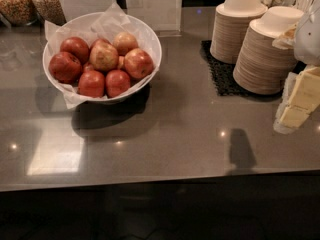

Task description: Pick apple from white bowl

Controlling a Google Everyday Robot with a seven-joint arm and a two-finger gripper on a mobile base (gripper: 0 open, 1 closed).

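The white bowl (152, 40), lined with crinkled white paper, stands on the grey counter at the back left. It holds several apples. The apple (104, 56), large and mottled yellow-tan with red streaks, lies on top near the middle of the pile. A smaller, paler apple (125, 42) lies behind it, and deep red apples (65, 66) surround them. My gripper (299, 104), white with pale yellow parts, hangs at the far right edge over the counter. It is far to the right of the bowl and holds nothing that I can see.
Two tall stacks of beige disposable bowls (260, 59) stand on a black mat (218, 76) at the back right, close to the gripper. Two jars (16, 4) stand at the back left and a clear sign holder (155, 6) behind the bowl. The counter's front edge (150, 183) runs across below.
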